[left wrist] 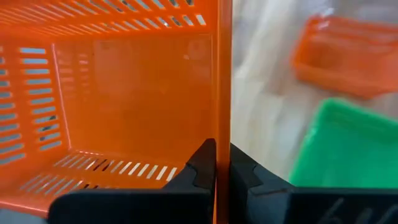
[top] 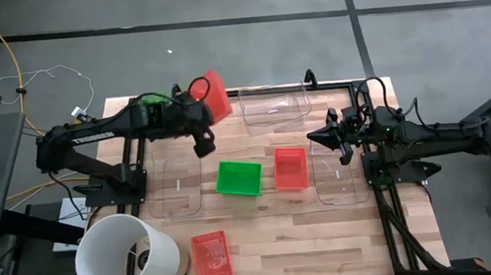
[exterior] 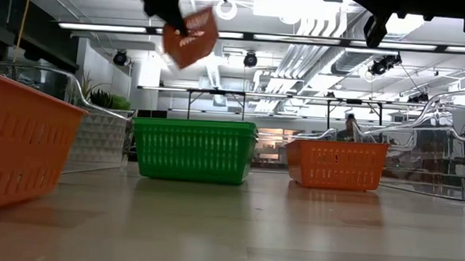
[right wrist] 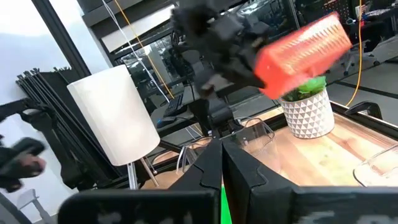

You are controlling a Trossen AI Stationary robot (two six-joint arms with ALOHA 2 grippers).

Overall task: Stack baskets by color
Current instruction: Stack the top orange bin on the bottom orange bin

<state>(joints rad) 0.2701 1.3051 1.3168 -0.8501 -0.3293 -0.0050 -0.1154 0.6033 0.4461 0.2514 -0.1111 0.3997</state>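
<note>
Left pincer [top: 211, 105]: clenched on one side wall of a red basket [top: 214, 93], wall pinched between both fingers [left wrist: 199, 168] in the left wrist view.
Held basket: lifted clear of the surface [top: 326, 237], tilted, above the far left part.
Step in hand: carrying one red basket toward a same-colour stack, by judgement.
Next move: bring it over the red basket at centre [top: 290, 167], level it, lower it inside; square alignment needed to nest.
Other baskets: green basket [top: 238, 176] just beside the centre red one; third red basket [top: 211, 256] near the front edge by the white bucket [top: 127, 255]; clear baskets [top: 274, 106] around.
Left arm pose: stretched inward from the left edge, wrist raised.
Right pincer [top: 328, 136]: clenched, empty, hovering over the right side.
</note>
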